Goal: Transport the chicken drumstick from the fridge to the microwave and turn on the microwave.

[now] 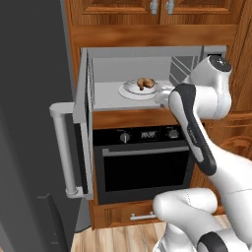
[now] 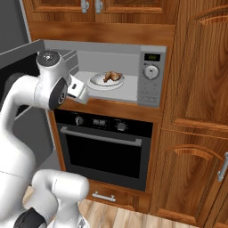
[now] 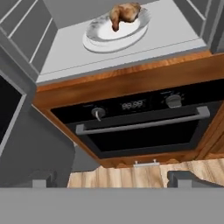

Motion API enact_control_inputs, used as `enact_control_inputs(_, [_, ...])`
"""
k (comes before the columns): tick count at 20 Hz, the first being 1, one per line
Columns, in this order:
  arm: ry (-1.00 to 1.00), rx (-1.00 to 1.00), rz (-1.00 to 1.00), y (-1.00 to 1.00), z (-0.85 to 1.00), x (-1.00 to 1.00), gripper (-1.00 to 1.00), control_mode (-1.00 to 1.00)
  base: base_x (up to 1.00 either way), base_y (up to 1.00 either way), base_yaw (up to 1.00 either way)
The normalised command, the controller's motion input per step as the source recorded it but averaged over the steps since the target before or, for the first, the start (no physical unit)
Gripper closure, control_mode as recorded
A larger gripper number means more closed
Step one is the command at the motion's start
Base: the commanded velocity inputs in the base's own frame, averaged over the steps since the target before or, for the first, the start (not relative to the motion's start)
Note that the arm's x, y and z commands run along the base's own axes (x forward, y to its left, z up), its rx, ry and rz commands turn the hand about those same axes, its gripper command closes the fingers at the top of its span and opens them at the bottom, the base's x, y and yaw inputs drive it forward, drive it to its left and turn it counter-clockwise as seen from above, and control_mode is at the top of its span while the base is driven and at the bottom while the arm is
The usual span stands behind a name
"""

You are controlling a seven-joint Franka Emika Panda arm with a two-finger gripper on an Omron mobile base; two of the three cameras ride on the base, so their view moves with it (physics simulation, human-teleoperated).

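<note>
Hiding behind arm: microwave (image 1: 147,61) front edge

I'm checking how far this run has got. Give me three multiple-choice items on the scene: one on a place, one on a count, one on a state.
1. Where is the chicken drumstick?
A. on the white plate inside the microwave
B. on the floor
C. inside the black oven

2. How many round knobs are on the oven's control strip?
A. none
B. two
C. five

3. How does the microwave door stand?
A. shut
B. swung open to the left
C. taken off

Answers:
1 A: the base views show it on the plate in the cavity.
2 B: one knob sits on each side of the display.
3 B: the cavity is exposed and the door juts outward.
</note>
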Motion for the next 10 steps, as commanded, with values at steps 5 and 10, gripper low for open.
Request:
enact_control_inputs(5, [0.0,0.26,0.0,0.07,-0.08,-0.47,-1.0,-1.0,0.0,0.0,0.0])
enact_control_inputs(10, [0.0,0.3,-0.03,0.13,-0.03,-0.47,-1.0,-1.0,0.0,0.0,0.0])
